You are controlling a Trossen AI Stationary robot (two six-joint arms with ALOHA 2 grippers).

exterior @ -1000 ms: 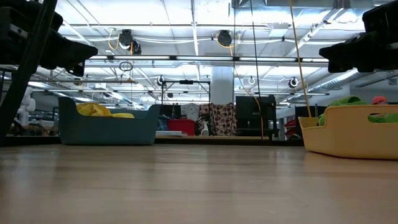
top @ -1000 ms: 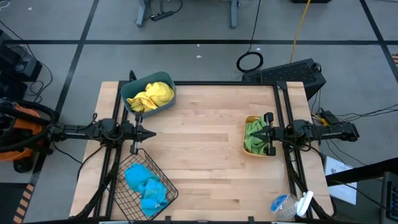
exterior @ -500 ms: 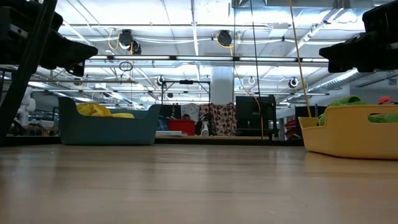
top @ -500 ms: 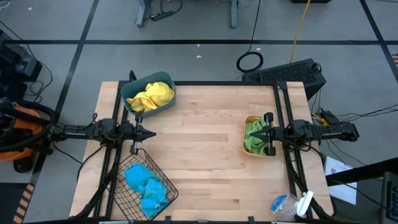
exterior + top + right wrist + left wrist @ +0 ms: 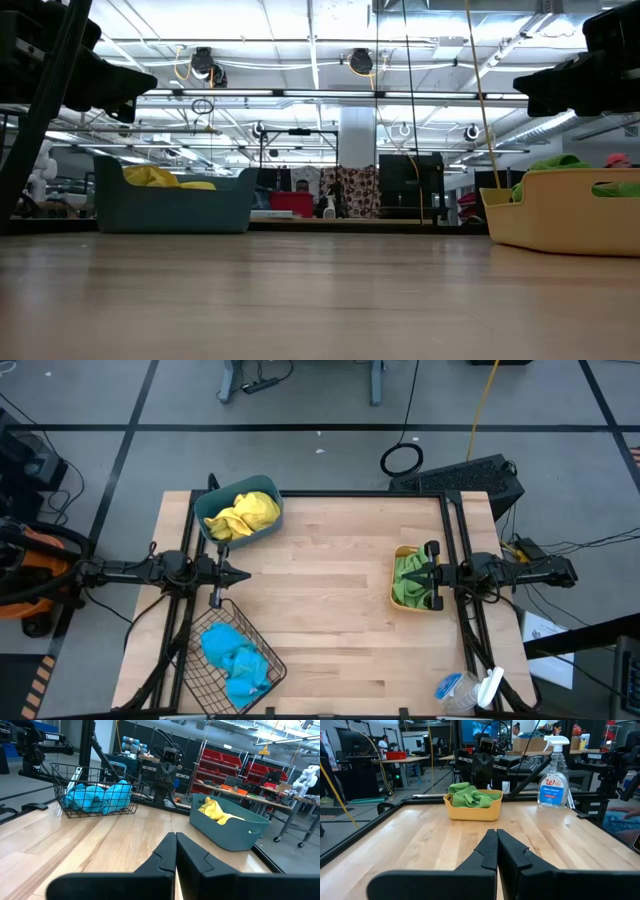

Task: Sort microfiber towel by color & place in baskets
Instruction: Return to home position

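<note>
Home pose: left pincer [image 5: 240, 573] just beside mesh basket [image 5: 265, 645] of blue towels [image 5: 238, 660]; right pincer [image 5: 402, 573] well apart; both together, empty.

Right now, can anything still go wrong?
Maybe. The wire basket sits at the front edge of the table, so a bump might tip the blue towels out. The right end effector, shut, hangs over the green towels and could snag one if it dips. The left end effector waits shut.

Spray bottle [image 5: 460, 690] at table [image 5: 330, 590] corner; keyboard [image 5: 470, 478] beyond edge.
</note>
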